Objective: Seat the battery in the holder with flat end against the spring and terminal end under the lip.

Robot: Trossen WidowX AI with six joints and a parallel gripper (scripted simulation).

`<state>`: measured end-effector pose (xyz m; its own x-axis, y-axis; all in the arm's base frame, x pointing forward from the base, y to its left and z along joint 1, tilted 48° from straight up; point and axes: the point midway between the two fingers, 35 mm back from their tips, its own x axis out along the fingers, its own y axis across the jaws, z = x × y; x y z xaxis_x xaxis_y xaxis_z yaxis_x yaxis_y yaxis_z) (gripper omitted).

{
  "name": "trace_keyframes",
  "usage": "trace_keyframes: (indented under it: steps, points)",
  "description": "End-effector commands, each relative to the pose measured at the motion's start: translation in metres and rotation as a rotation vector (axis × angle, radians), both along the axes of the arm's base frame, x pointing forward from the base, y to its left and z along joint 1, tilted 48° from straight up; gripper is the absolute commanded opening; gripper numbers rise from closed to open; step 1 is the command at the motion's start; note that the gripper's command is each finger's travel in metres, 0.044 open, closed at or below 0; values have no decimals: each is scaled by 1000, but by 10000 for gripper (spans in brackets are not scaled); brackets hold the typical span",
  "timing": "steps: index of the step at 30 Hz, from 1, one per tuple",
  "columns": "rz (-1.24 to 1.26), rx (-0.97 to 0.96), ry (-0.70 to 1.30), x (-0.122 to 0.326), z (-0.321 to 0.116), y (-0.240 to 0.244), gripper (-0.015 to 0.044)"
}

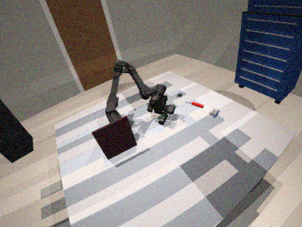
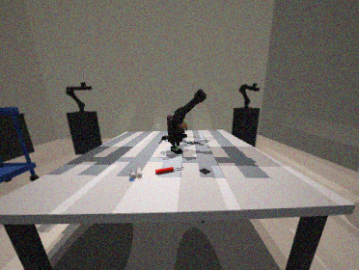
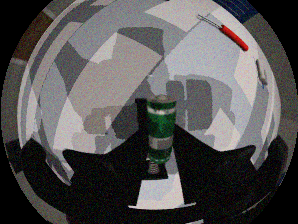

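The green battery (image 3: 161, 125) with silvery bands is between the fingers of my gripper (image 3: 160, 128) (image 1: 163, 117), which is shut on it. Its grey end points away from the wrist camera. The black holder (image 3: 141, 111) (image 1: 161, 122) (image 2: 177, 151) shows beneath and to the left of the battery in the wrist view. The holder's coil spring (image 3: 153, 167) is visible just beyond the battery's near end, a little to its left. The battery looks offset to the right of the holder and not quite in line with it. Its height above the holder and the lip cannot be told.
A red-handled tool (image 1: 197, 104) (image 2: 164, 171) (image 3: 235, 37) lies on the table (image 1: 154, 178). Beyond it are small whitish cylinders (image 1: 214, 112) (image 2: 136, 175) with a blue part. A small dark piece (image 1: 179, 95) (image 2: 206, 171) lies on the tool's other side. A dark panel (image 1: 114, 138) stands near the arm's base.
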<state>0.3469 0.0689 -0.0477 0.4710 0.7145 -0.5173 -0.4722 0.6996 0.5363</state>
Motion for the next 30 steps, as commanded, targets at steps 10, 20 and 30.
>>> trace_keyframes:
  steps: [10,20,30]
  points:
    - [-39,22,-29,-1,-6,2,82]
    - [-66,43,-54,-3,-7,4,82]
    - [-96,63,-77,-8,-6,8,82]
